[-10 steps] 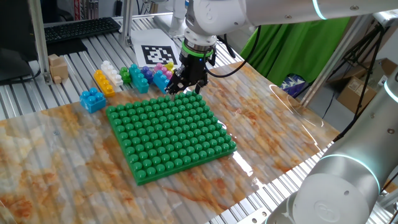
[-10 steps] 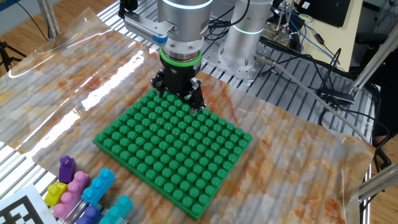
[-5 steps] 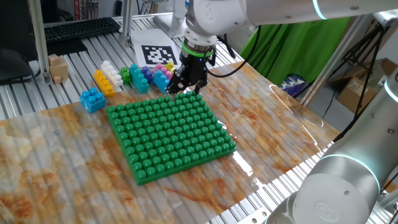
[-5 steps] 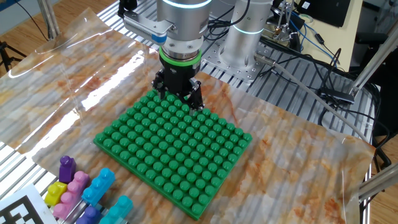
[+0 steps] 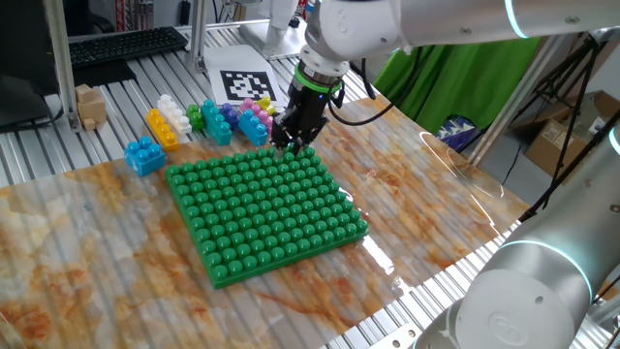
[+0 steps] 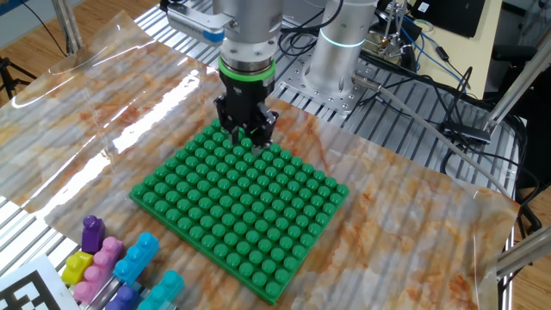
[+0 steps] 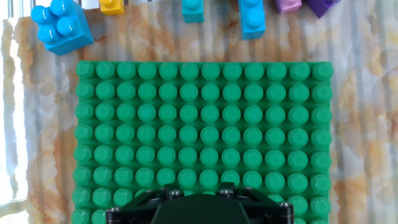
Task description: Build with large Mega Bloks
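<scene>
Gripper w/ fingers near-closed, empty, hovers over baseplate [image 5: 262, 208] edge.

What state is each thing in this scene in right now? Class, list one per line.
green baseplate: flat on the table, no bricks on it.
blue brick: loose on the table, apart from the baseplate.
yellow brick: loose, lying beside the white brick.
gripper: well above the baseplate's edge, holding nothing visible.
</scene>
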Controlling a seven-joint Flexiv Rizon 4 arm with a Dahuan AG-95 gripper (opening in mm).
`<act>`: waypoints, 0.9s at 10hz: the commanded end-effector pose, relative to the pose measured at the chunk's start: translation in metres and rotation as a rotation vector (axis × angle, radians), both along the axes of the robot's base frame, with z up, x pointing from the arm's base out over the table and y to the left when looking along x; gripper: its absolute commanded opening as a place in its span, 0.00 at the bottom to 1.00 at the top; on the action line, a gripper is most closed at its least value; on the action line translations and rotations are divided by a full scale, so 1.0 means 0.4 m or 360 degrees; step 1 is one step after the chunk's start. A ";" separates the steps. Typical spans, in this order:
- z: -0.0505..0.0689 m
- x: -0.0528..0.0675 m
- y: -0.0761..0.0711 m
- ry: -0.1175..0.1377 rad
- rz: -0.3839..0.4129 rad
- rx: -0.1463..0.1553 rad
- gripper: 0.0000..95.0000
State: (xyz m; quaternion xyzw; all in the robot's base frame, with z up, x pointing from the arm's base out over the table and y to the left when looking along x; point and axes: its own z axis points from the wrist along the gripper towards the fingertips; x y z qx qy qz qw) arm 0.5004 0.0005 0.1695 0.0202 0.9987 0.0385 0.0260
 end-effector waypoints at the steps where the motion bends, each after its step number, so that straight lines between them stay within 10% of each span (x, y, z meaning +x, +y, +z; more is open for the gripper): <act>1: 0.001 -0.001 -0.001 -0.0001 -0.0012 -0.0012 0.00; 9: -0.062 0.081 -0.016 0.0004 -0.0039 -0.0116 0.00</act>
